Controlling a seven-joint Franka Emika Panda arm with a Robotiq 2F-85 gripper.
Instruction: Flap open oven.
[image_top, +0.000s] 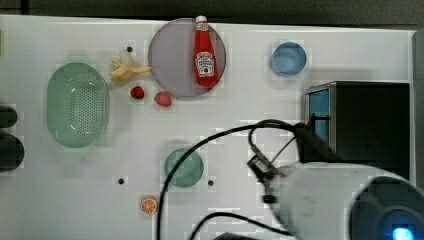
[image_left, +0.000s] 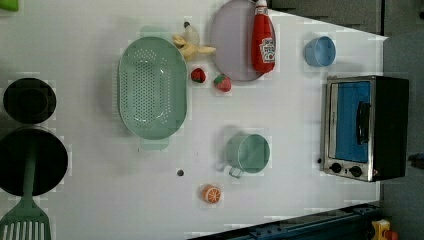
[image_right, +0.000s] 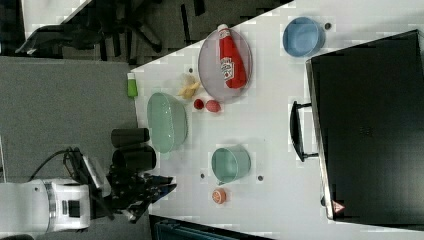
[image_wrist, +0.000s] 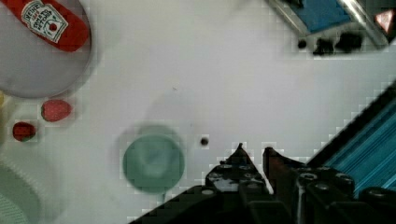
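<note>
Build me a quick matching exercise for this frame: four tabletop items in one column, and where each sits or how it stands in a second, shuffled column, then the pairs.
Column A
1. red plastic ketchup bottle
2. black toaster oven with blue-tinted glass door
3. small blue round bowl
4. orange slice

Column B
a. door shut, dark bar handle on the front
b. lying on the round grey plate
c. alone on bare white table beyond the oven, near the grey plate
d. on the table beside the green mug

Pairs: 1-b, 2-a, 3-c, 4-d
</note>
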